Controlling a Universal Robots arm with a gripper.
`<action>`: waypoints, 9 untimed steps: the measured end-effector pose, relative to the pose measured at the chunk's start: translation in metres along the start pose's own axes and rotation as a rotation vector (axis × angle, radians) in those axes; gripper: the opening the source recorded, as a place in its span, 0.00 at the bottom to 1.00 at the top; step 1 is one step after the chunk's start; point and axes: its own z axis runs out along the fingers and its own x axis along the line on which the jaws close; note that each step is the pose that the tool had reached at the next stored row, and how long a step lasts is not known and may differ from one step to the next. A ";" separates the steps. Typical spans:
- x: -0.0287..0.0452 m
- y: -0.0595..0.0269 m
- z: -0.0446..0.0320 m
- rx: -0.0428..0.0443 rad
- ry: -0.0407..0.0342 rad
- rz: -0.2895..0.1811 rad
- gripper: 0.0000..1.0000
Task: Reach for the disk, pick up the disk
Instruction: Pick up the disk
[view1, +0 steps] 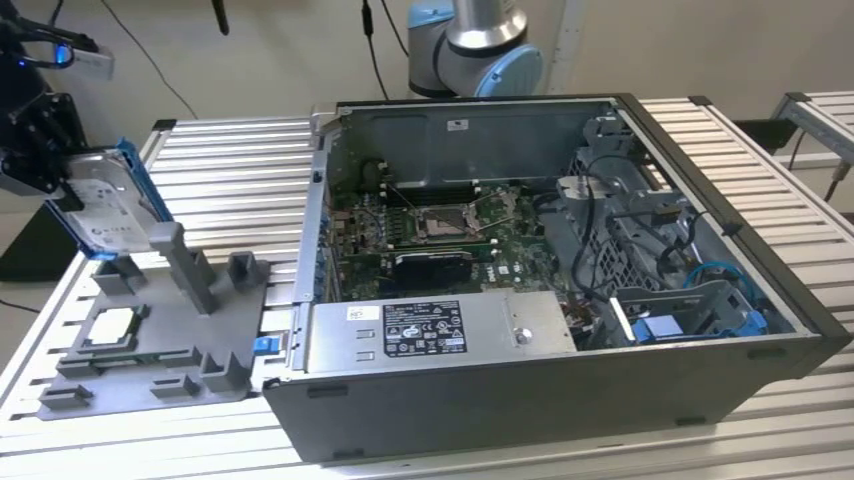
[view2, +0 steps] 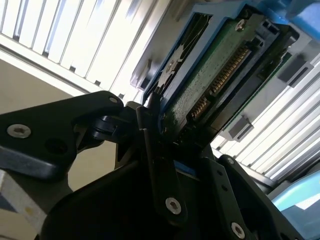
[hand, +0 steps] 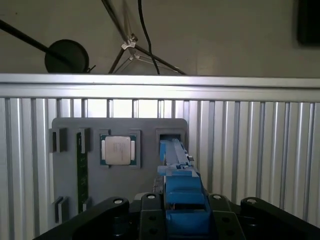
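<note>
Slatted table (view1: 227, 160): an aluminium bench that carries a grey fixture (view1: 147, 365), with an open computer case (view1: 534, 400) beside the fixture.
Disk (view1: 104, 205): tilted over the grey fixture's slot, blue bracket outward. Its lower end is at or just above that slot, and it cannot be told whether it has cleared it.
Gripper (hand: 184, 204): closed on the disk's upper edge, clamping the blue bracket from both faces.
Processor chip (hand: 118, 150): seated in the grey fixture, just beside the slot.
Doing it well: the lift probably goes best along the slot's own line, without twisting. A firm, even clamp should keep the bracket from snagging or slipping.
</note>
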 end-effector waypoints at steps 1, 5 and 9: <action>0.0000 0.0000 -0.0018 -0.0001 0.0001 0.000 0.00; -0.0002 0.0001 -0.0096 -0.0001 0.0000 0.000 0.00; -0.0004 0.0001 -0.0176 -0.0001 0.0001 0.000 0.00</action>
